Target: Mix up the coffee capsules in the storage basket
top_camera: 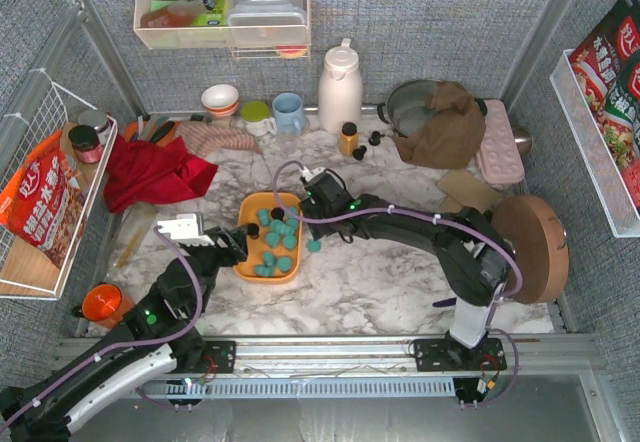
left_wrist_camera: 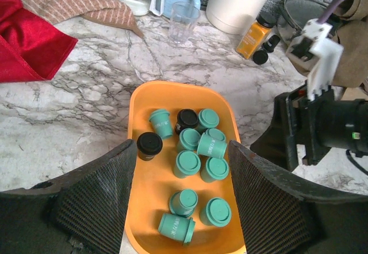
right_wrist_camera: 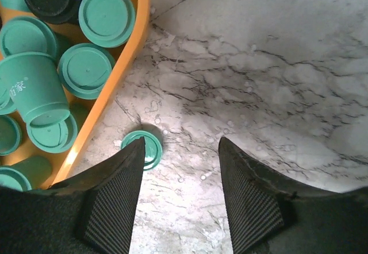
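Observation:
The orange storage basket (top_camera: 247, 205) lies mid-table with several teal coffee capsules (top_camera: 275, 242) and two black ones inside. In the left wrist view the basket (left_wrist_camera: 146, 179) shows teal capsules (left_wrist_camera: 187, 163) and two black ones (left_wrist_camera: 149, 145). My left gripper (left_wrist_camera: 181, 199) hovers open at its near end, fingers over both walls, holding nothing; from above it (top_camera: 238, 242) sits at the basket's left edge. My right gripper (right_wrist_camera: 181, 168) stands open over bare marble just right of the basket (right_wrist_camera: 129, 53). One teal capsule (right_wrist_camera: 146, 147) stands outside it, partly behind the left finger (right_wrist_camera: 115, 202).
A small amber bottle (top_camera: 348, 138), white thermos (top_camera: 340, 87), blue mug (top_camera: 289, 112) and clear glass (left_wrist_camera: 184, 21) stand behind the basket. A red cloth (top_camera: 150, 172) lies at left. A pot with brown cloth (top_camera: 445, 122) and a round wooden board (top_camera: 530, 247) are at right.

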Robot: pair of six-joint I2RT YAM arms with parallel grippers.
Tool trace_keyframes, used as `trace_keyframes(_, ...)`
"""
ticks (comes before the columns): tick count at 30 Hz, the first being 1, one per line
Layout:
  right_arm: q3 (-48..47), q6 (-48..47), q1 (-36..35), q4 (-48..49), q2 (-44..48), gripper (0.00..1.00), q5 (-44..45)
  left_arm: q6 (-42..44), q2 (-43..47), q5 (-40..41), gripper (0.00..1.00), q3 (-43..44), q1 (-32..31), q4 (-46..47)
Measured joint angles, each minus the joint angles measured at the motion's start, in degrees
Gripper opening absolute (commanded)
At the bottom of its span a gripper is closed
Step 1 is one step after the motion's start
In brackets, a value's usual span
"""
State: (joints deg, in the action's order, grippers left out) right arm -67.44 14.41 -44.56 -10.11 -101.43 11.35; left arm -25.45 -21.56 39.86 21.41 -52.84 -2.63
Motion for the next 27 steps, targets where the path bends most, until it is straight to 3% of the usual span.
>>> trace_keyframes(8,-3.5,-0.3,0.1,-1.0,-6.5,0.68,-5.9,0.3,0.0,-0.7,0.74,0.0,0.0,0.0)
trace_keyframes(16,-4.1,-0.8,-0.2,-3.5,-8.5,0.67,-7.8,0.4,-0.3,-0.9,0.74,-0.3,0.0,0.2)
trace_keyframes(24,-3.7,-0.9,-1.4,-3.9,-8.8,0.62,-6.6,0.4,-0.3,-1.1,0.74,-0.8,0.0,0.5)
trace_keyframes(27,-3.1,-0.9,-1.5,-3.2,-8.6,0.52,-5.6,0.4,-0.3,-1.1,0.74,-0.8,0.0,0.5)
